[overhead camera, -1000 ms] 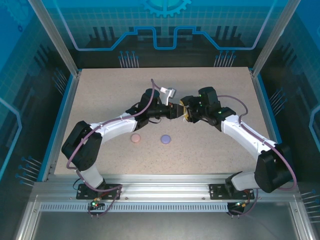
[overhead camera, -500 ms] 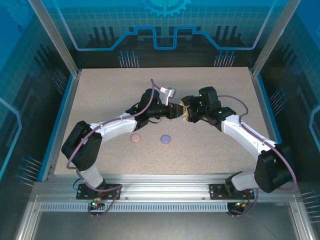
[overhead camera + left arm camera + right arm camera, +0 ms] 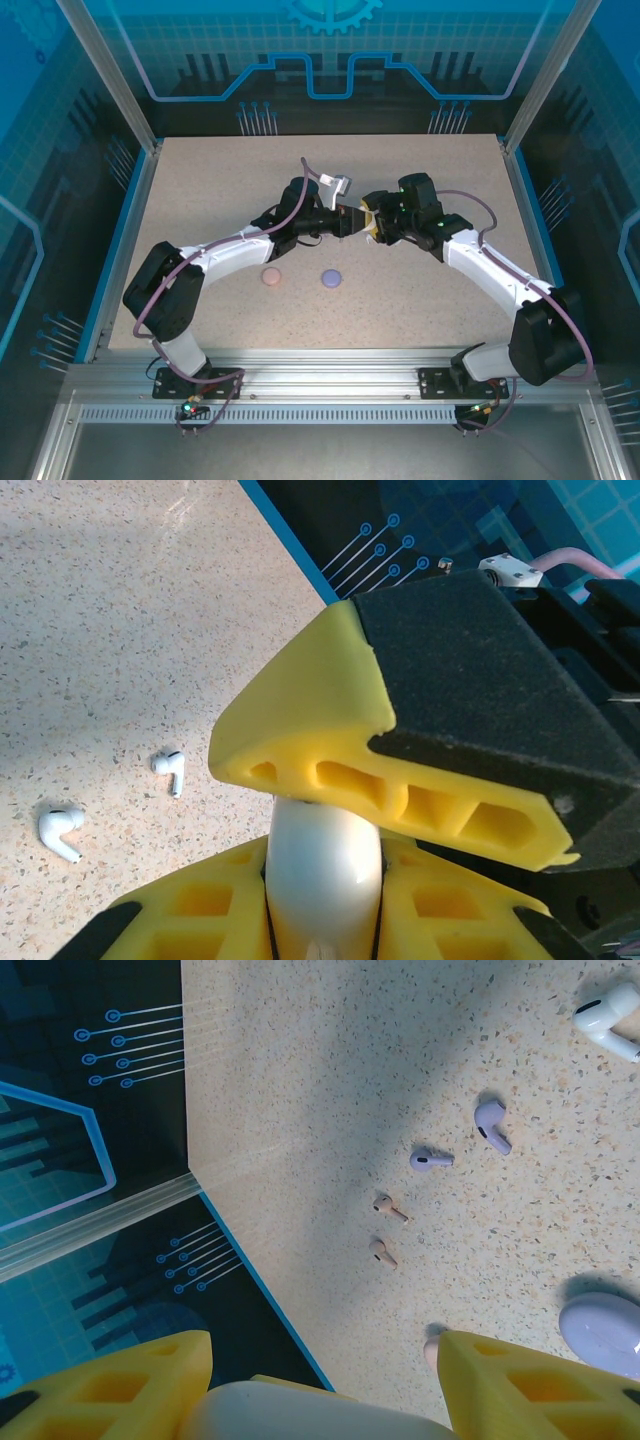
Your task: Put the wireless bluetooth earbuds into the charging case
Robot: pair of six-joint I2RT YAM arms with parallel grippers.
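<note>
Speckled beige stone-look counter (image 3: 200,180), overhead view: both arms reach in from the near edge and meet over its middle. The left hand (image 3: 346,220) and right hand (image 3: 368,222) sit tip to tip, with what lies between them too small to make out. Two closed cases lie on the counter nearer the arm bases, side by side but apart: pink case (image 3: 270,276) to the left, purple case (image 3: 331,278) to the right.

Left wrist view: the left hand's yellow fingers (image 3: 200,910) are clenched on a glossy white case (image 3: 322,860), one finger on either side. A yellow, black-backed finger (image 3: 300,750) of the right hand lies across the top of that case, touching it. White earbuds (image 3: 170,771) (image 3: 60,832), two of them, lie loose on the counter to the left, near each other and well clear of the hands.

Right wrist view: the right hand's yellow fingers (image 3: 110,1390) bracket the pale case, which fills the gap between them, so it is grasped. On the counter beyond:
- Purple earbuds (image 3: 491,1125) (image 3: 431,1159), close together.
- Pink earbuds (image 3: 389,1206) (image 3: 381,1251), just beside the purple pair.
- One white earbud at the upper right corner.
- The purple case at the right edge, partly cut off.
</note>
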